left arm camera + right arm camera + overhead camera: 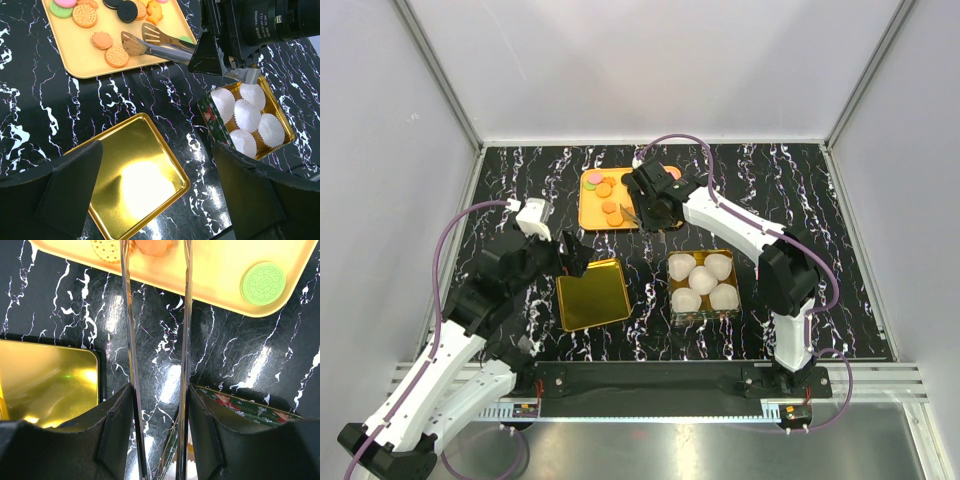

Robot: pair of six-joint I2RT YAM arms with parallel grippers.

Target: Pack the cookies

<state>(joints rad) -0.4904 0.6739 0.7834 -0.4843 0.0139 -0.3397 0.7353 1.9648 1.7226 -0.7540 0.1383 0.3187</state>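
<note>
The cookies (605, 195) lie on an orange tray (588, 218) at the back: mostly orange (116, 56), some black (127, 10), a green one (263, 283). My right gripper (655, 210) is shut on metal tongs (155, 42). Both tong arms (129, 340) run between its fingers (117, 435) toward the tray. The tong ends are spread apart over the tray beside orange cookies (155, 246) and hold nothing. My left gripper (157, 150) is open and empty above a gold lid (135, 180).
A gold tin (732, 310) with several white paper cups (247, 115) stands right of the gold lid (592, 295). The tin's green side (250, 407) lies just under my right gripper (160, 415). White walls close in the black marbled table.
</note>
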